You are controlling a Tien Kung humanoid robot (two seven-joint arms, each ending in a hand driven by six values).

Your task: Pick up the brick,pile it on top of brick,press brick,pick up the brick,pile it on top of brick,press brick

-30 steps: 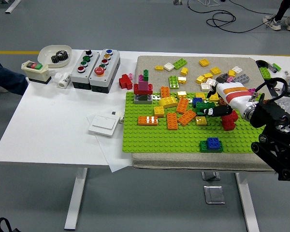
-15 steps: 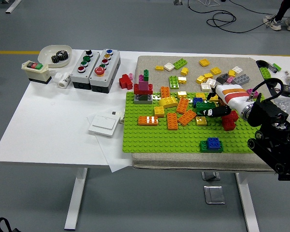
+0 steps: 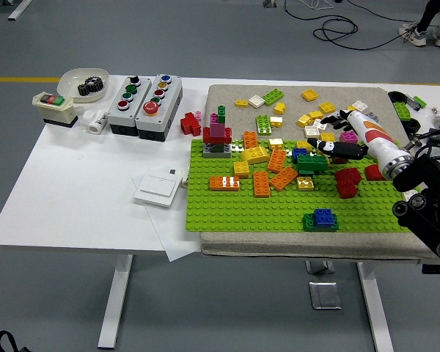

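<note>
Apparently empty, the black fingers [image 3: 336,149] of the right hand [image 3: 348,139] stretch left, loosely apart, clamped on nothing, above the far right part of the green baseplate [image 3: 227,209]. Just nearer lies a green brick [image 3: 312,164], and right of it a red stack [image 3: 346,181]. On the near side a blue brick [image 3: 323,215] already sits on a green one [image 3: 309,221], so one pile looks done; the last stack and press seem done too. Whether a fingertip touches anything is hard to tell. No left arm shows.

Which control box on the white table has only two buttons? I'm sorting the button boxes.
The small cream box at the far left, beside the white bowl: one green and one red button. The two grey boxes carry more.
</note>
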